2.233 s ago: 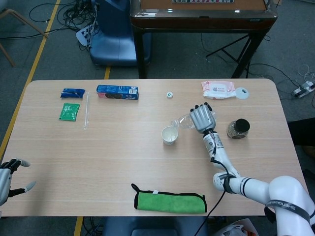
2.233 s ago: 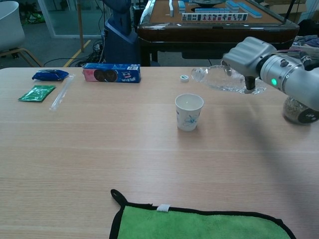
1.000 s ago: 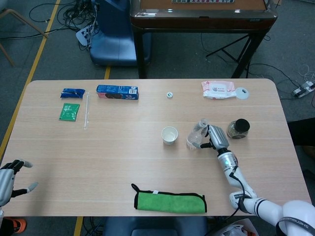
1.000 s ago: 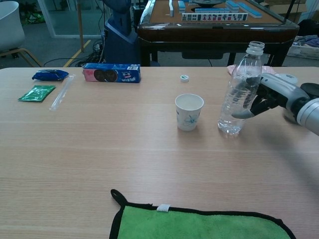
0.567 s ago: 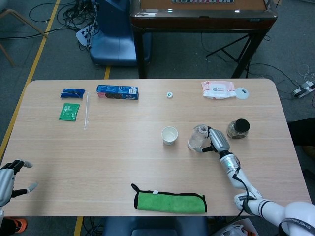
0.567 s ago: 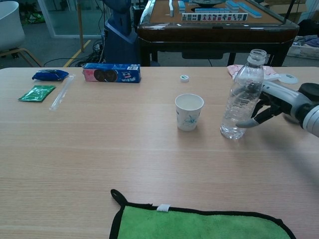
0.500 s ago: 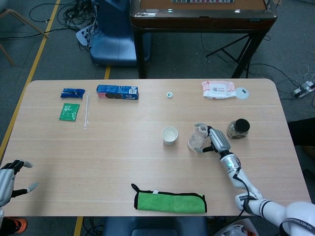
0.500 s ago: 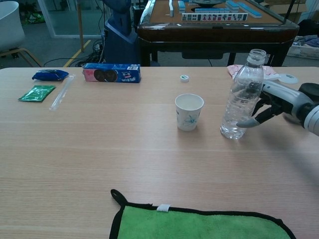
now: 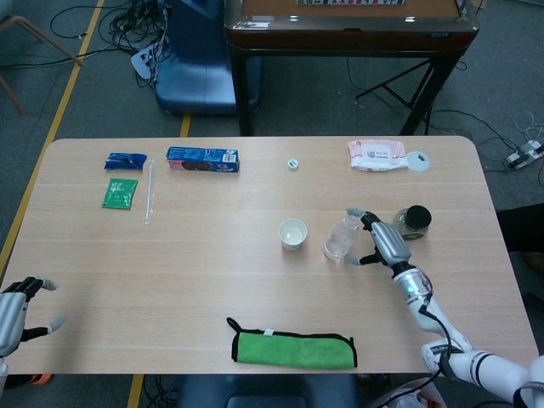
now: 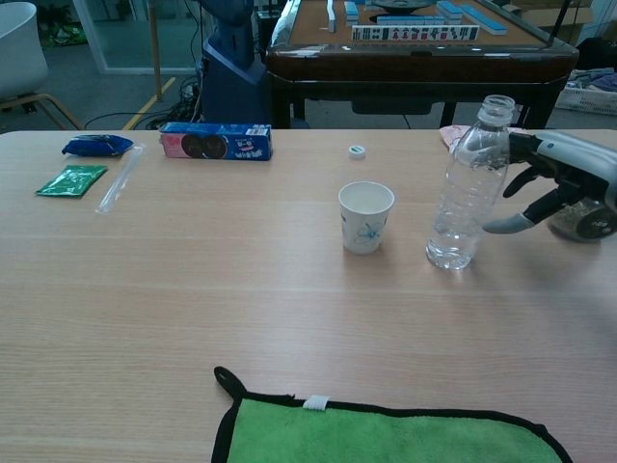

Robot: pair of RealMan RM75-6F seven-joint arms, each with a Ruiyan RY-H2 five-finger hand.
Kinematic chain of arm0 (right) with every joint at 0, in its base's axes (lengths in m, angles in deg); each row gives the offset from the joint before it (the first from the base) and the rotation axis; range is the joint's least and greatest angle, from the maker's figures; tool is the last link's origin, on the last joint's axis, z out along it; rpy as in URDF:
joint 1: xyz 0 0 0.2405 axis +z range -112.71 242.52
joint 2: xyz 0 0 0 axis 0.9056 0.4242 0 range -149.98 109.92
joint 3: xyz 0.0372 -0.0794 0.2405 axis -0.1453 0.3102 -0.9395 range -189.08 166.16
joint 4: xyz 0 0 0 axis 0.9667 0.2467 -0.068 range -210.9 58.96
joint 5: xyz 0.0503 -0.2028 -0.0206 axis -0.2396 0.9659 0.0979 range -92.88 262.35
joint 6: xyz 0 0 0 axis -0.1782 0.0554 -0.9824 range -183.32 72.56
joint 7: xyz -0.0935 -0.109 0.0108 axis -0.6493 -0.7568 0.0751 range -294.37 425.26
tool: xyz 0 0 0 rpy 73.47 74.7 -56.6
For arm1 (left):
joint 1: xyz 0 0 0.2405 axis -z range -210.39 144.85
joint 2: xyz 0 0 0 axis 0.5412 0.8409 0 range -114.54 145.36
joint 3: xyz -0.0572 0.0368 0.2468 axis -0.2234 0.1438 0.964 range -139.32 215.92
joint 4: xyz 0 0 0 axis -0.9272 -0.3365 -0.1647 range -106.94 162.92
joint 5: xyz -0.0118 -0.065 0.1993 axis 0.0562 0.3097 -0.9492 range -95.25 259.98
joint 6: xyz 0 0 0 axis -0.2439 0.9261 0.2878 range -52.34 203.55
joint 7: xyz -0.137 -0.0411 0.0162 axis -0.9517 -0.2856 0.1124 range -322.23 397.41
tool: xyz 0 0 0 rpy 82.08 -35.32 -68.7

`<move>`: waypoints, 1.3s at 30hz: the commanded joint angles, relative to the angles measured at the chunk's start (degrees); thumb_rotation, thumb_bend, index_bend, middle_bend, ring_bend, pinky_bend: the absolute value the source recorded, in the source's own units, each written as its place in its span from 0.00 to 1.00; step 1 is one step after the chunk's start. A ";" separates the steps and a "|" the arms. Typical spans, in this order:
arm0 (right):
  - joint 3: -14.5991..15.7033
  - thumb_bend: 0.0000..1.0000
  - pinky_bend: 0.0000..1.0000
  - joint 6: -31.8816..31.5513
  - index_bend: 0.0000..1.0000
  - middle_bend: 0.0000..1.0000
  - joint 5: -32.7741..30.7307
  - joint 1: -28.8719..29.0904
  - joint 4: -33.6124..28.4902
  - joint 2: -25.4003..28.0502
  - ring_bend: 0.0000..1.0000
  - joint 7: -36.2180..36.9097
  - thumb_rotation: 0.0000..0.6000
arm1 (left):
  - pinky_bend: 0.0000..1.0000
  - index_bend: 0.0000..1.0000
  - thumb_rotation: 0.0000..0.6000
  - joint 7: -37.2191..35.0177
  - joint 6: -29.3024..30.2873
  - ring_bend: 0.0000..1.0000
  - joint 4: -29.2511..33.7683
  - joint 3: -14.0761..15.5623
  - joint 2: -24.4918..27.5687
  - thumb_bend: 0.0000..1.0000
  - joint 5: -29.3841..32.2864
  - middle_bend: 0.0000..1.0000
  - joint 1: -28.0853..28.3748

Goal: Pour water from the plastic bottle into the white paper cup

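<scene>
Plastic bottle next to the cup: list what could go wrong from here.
1. The plastic bottle stands uncapped and upright, with the right hand open just beside it; a stray finger could tip it.
2. The white paper cup stands close to the bottle's left, so a falling bottle might knock it over.
3. The jar sits right behind the hand and could be bumped.

The right robot hand [image 9: 381, 239] was silver-grey with dark joints on a white arm with a black cable and green light.
</scene>
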 commanded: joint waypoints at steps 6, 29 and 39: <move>2.86 0.00 0.31 -7.17 0.14 0.19 -1.01 -6.25 -16.43 12.86 0.13 -18.13 1.00 | 0.70 0.43 1.00 1.11 0.29 0.43 0.55 0.28 -0.05 0.06 -0.64 0.39 -0.05; 11.95 0.00 0.31 -27.15 0.25 0.27 9.94 -22.98 -28.83 25.93 0.13 -29.93 1.00 | 0.70 0.43 1.00 2.13 2.81 0.43 0.79 0.75 -0.48 0.06 -3.79 0.39 -0.59; 11.16 0.00 0.31 -28.12 0.26 0.28 10.75 -24.50 -28.60 26.28 0.13 -33.00 1.00 | 0.70 0.43 1.00 1.47 2.52 0.43 0.88 0.67 -0.30 0.06 -3.75 0.39 -0.45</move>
